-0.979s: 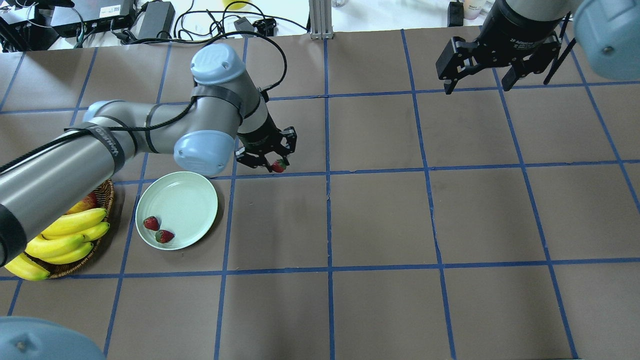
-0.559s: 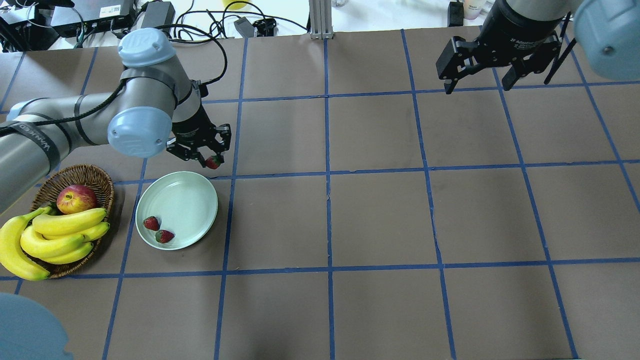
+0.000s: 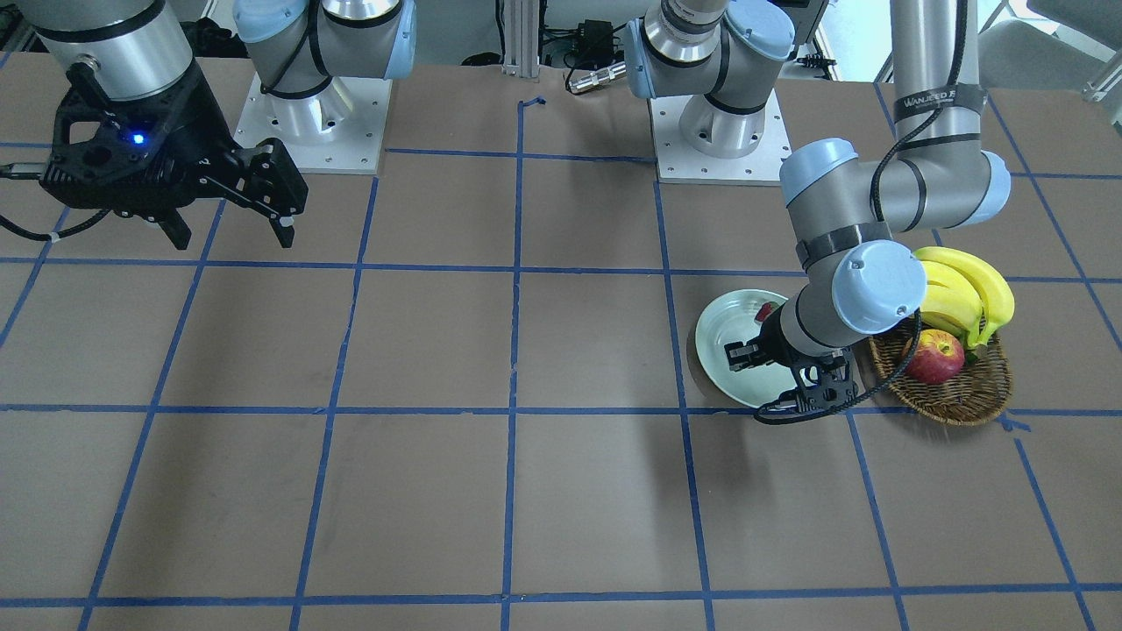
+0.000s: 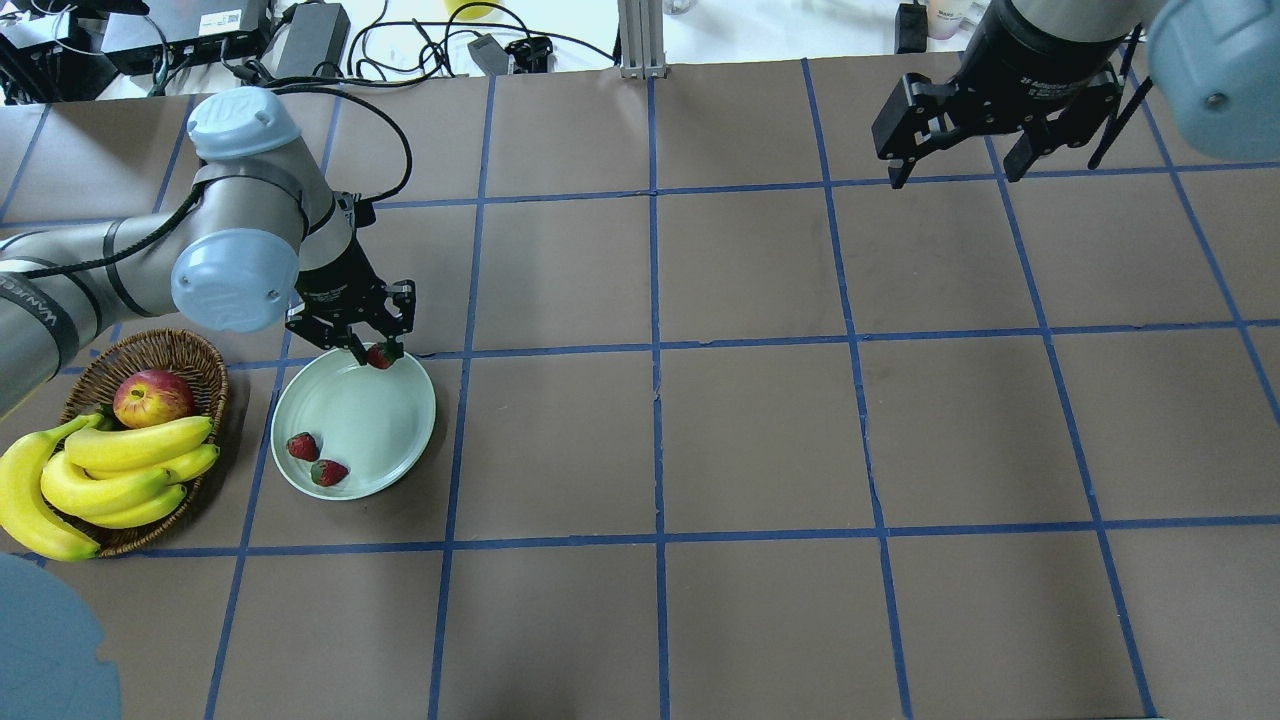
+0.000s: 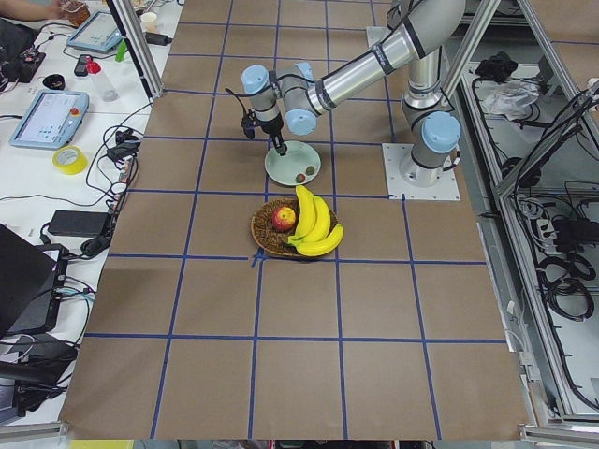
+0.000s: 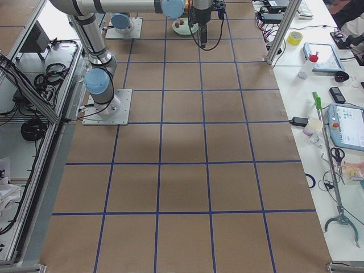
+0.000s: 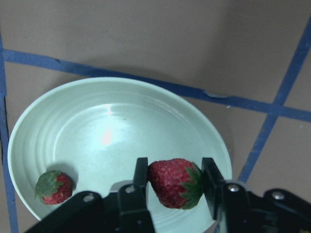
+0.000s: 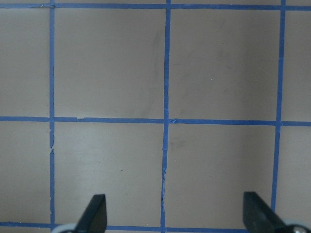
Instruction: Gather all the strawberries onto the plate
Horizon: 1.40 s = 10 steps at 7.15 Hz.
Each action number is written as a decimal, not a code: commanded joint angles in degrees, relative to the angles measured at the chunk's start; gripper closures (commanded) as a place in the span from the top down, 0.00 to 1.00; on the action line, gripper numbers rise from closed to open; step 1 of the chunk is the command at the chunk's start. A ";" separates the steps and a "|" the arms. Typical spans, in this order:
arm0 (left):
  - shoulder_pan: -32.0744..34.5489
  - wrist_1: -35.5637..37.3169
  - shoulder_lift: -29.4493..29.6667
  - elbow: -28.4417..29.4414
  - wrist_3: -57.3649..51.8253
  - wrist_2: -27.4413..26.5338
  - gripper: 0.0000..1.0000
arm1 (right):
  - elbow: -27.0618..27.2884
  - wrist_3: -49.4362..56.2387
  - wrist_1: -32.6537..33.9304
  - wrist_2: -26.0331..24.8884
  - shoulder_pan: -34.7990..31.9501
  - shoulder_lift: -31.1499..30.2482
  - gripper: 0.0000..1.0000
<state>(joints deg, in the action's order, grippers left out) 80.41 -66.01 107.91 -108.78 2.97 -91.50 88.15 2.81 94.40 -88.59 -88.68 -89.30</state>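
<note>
My left gripper (image 4: 378,352) is opening to let go of a red strawberry (image 4: 381,357) just above the far rim of the pale green plate (image 4: 380,420). In the left wrist view the strawberry (image 7: 175,183) sits between the fingers (image 7: 141,182) over the plate (image 7: 121,141). Two more strawberries (image 4: 302,446) (image 4: 328,472) lie in the plate near its front left edge; one also shows in the left wrist view (image 7: 53,186). My right gripper (image 4: 953,175) is open and empty, high over the far right of the table, and its view shows only bare table.
A brown wicker basket (image 4: 150,347) with a red-yellow apple (image 4: 152,397) and a bunch of bananas (image 4: 110,470) stands just left of the plate. Cables and boxes lie beyond the table's far edge.
My left arm has swung left and toward me with the strawberry in its grip, from right of the plate to over the plate's far rim. The right arm has not moved.
</note>
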 commanded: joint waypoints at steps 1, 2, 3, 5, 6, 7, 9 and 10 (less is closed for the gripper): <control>-0.08 0.27 -1.37 1.18 -0.77 0.26 1.00 | 0.00 0.00 0.00 0.00 0.00 0.09 1.00; 0.70 0.27 -2.17 2.85 -0.69 0.70 1.00 | 0.00 0.00 0.00 0.00 0.00 0.00 1.00; 1.32 0.36 -3.39 4.09 -0.77 0.97 1.00 | 0.00 0.00 0.08 -0.09 0.00 0.00 1.00; 2.89 -3.40 -8.13 8.91 -0.60 1.76 1.00 | 0.00 0.00 0.00 0.00 -0.09 0.00 1.00; 3.95 -9.08 -11.37 10.67 0.53 1.94 1.00 | 0.00 0.00 0.00 0.00 0.00 0.00 1.00; 6.22 -9.66 -13.84 10.86 4.20 1.76 1.00 | 0.00 0.00 0.00 0.00 0.00 0.00 1.00; 8.96 -10.36 -16.84 11.04 4.33 2.02 1.00 | 0.00 0.00 0.00 0.00 0.00 0.00 1.00; 9.14 -12.28 -18.33 11.13 4.06 1.85 1.00 | 0.00 0.00 0.08 0.09 0.00 0.00 1.00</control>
<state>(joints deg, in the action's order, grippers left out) 88.88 -76.64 91.50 -97.76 7.21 -89.62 88.15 2.81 94.41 -88.57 -88.68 -89.30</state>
